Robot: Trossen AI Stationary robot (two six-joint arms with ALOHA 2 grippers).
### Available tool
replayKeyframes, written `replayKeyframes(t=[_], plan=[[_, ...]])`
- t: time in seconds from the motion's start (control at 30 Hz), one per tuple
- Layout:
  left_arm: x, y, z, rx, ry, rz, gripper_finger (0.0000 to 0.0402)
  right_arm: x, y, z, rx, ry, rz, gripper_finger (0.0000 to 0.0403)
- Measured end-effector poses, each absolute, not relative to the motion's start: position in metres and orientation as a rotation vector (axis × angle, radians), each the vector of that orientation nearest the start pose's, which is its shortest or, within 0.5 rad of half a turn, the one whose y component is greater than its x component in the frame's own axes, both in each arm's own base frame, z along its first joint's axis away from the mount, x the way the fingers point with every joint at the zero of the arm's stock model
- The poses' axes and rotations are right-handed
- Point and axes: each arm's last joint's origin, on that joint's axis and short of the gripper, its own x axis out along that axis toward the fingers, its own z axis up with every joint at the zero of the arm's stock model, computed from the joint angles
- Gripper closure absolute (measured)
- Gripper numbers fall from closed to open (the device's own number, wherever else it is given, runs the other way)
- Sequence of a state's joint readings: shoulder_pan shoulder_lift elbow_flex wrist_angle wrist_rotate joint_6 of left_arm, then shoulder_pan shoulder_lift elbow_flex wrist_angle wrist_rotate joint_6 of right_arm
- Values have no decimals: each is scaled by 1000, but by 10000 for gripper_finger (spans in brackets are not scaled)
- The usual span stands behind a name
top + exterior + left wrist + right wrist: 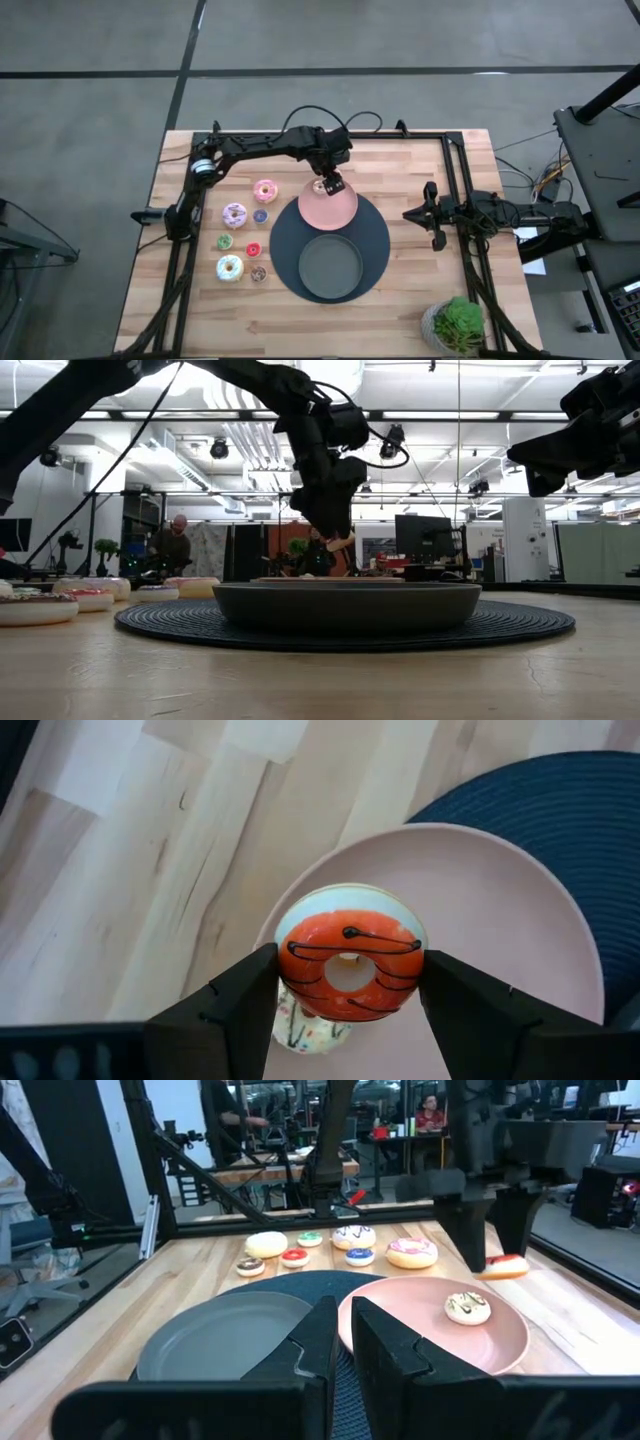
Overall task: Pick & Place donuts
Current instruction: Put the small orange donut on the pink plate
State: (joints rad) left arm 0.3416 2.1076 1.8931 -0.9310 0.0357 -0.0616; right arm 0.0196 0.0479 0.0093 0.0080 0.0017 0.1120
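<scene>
Fingers of the left gripper point(345, 990) clasp an orange-frosted donut point(348, 967) with dark icing lines — one dark pad on each side of the ring, holding it in the air above the near rim of the pink plate point(520, 920). Directly beneath the held ring, a white donut point(467, 1307) with dark drizzle lies on that plate. Past the fingertips the plate overlaps a dark woven mat point(375, 225), which also carries the grey plate point(331, 266). Farther out on the wooden desk point(420, 180), off to the side of the left fingers, the other donuts point(235, 215) sit in a loose cluster — pink, sprinkled, white, plus tiny blue, red, green and tan ones. Well apart, the right gripper point(431, 214) waits at the desk's right side, its fingers pressed together with nothing between them.
</scene>
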Motion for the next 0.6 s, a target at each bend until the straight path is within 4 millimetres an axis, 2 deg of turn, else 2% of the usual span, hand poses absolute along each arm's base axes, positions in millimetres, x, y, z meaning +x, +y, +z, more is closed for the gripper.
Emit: replayKeyframes(t=[0.3,0.6], plan=[[423,149,246,-251,1128,291,193,100,2,164,112,31,16,374],[433,155,222,-256,1166,292,193,100,2,164,112,32,16,374]])
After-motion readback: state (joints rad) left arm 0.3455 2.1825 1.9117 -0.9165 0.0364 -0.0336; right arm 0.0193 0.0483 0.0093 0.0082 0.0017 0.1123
